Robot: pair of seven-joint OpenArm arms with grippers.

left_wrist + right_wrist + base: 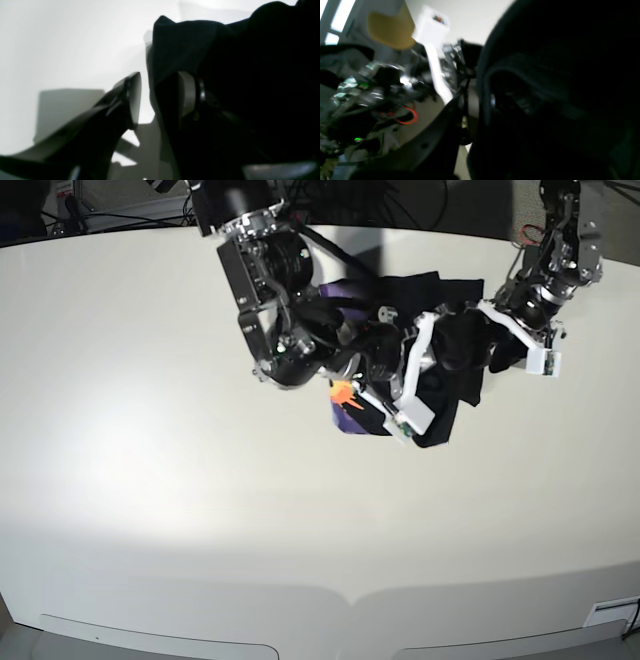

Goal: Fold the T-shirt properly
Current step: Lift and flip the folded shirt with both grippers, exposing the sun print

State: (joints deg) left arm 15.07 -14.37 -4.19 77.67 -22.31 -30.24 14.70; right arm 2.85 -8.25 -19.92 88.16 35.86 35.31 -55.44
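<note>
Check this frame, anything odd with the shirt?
Yes: the T-shirt is partly folded on the table, with one part lifted by the right gripper, not spread flat; only a scrap of orange and purple print shows.

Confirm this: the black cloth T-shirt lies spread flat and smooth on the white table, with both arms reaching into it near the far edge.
One thing is wrong: the black cloth T-shirt is not spread flat. The base view shows it partly folded, with one part lifted, a bit of orange and purple print showing. The rest holds: it sits on the white table near the far edge, with both arms reaching into it.
</note>
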